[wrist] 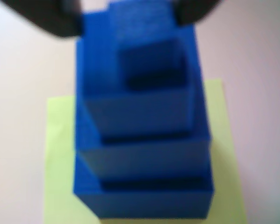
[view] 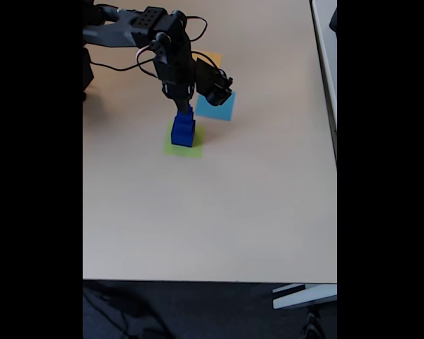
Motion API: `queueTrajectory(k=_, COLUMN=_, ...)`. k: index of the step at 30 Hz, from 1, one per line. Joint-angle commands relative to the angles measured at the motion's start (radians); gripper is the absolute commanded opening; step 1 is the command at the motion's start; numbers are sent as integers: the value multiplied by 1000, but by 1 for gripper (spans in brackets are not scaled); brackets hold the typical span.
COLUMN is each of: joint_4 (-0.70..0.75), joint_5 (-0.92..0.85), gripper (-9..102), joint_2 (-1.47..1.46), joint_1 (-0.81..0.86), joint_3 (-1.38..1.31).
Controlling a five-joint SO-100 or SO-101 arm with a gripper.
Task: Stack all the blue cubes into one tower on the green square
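Note:
The blue cubes (wrist: 144,158) stand stacked in one stepped tower, widest at the bottom and smallest on top. The tower (view: 183,131) rests on the green square (wrist: 60,154), whose lime edge (view: 175,150) shows around its base. In the wrist view my gripper (wrist: 128,21) straddles the small top cube (wrist: 151,60). The left finger (wrist: 51,18) stands clear of it with a gap, and the right finger (wrist: 196,11) is close beside it. The gripper is open. In the fixed view the gripper (view: 181,107) sits right at the tower's top.
A flat light-blue square (view: 215,107) lies just right of the tower, partly under the arm. An orange flat square (view: 213,58) peeks out behind the arm. The beige table (view: 219,212) stretches toward its front edge, and cables hang near the arm's base.

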Motion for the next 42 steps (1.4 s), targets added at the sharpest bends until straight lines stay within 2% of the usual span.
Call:
queueTrajectory(k=1, joint_4=-15, joint_5=-12, gripper=10, joint_2=8, joint_1=-6, joint_3=-6)
queueTrajectory(k=26, joint_4=-11, joint_5=-97, gripper=20, joint_2=86, joint_1=-15, joint_3=-48)
queueTrajectory(k=37, joint_4=44, joint_5=-212, gripper=22, joint_2=402, joint_1=-89, joint_3=-196)
queueTrajectory(k=42, joint_4=37, joint_5=-184, gripper=21, joint_2=641, joint_1=-206, joint_3=-11)
